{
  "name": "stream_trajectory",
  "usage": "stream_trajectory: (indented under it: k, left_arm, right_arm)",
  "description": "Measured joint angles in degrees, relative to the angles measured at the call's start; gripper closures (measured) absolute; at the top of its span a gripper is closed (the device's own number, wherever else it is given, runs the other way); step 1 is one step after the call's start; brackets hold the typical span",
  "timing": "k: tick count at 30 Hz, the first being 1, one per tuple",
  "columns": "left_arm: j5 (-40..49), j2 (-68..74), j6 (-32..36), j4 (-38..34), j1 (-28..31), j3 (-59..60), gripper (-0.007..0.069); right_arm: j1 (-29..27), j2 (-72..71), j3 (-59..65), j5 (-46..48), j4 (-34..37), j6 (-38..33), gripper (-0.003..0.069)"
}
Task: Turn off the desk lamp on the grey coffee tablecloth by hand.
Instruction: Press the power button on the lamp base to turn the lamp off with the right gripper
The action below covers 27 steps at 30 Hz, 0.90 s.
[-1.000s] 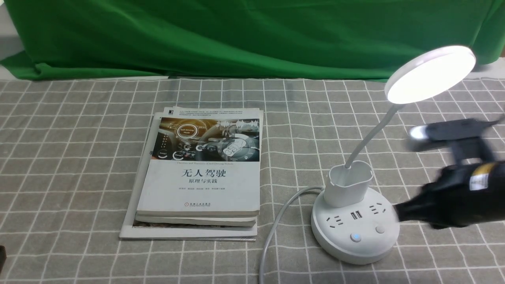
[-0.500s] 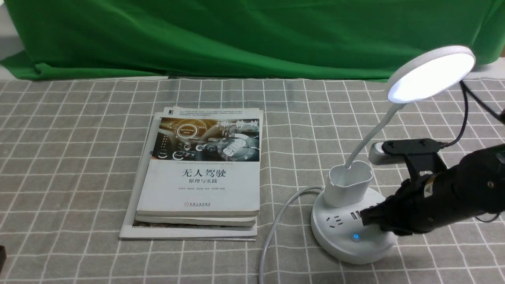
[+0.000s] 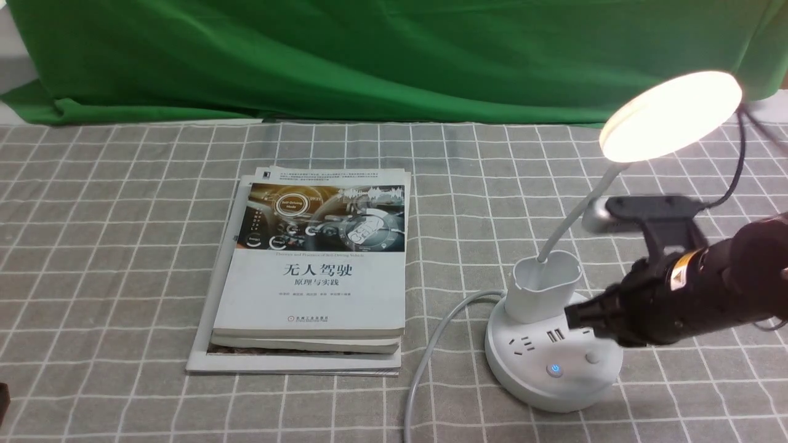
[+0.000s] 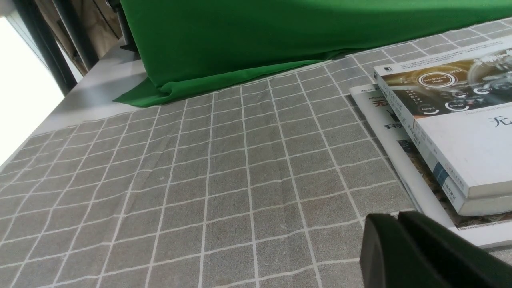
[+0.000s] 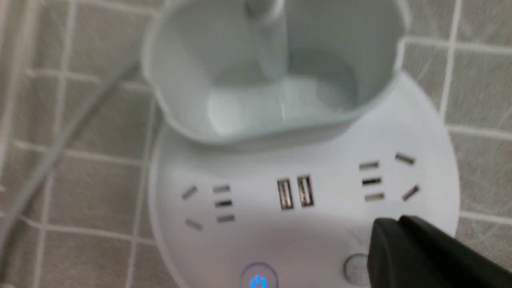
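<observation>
The white desk lamp [image 3: 545, 295] stands on the grey coffee tablecloth [image 3: 123, 246] at the right. Its disc head [image 3: 671, 114] glows warm yellow. On the round base [image 3: 523, 369] a blue power button [image 3: 555, 369] is lit and a plain round button [image 3: 593, 357] sits beside it. My right gripper [image 3: 574, 317], the hand, is shut and hovers just over the base's right side. In the right wrist view its tip [image 5: 396, 224] is beside the plain button [image 5: 354, 268], below the sockets. My left gripper [image 4: 394, 218] is shut, high over the cloth near the books.
A stack of books [image 3: 314, 271] lies left of the lamp. The lamp's grey cable [image 3: 431, 344] runs from the base toward the front edge. A green cloth [image 3: 369, 55] hangs along the back. A black cable [image 3: 732, 178] trails behind the right arm.
My right gripper swept in from the right, dropped onto the base's right side, then rose slightly. The lamp head went from white light to warm yellow and stays lit.
</observation>
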Motion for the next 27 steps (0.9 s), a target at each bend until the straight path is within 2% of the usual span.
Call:
stream_trajectory:
  k: [12,27]
  left_arm:
    - [0.0,0.0,0.0,0.0,0.0,0.0,0.0604]
    - [0.0,0.0,0.0,0.0,0.0,0.0,0.0604]
  right_arm:
    - [0.0,5.6,-0.09,-0.08,0.01,1.31,0.0604]
    - [0.0,-0.06,0.1,2.12,0.01,1.58,0.0602]
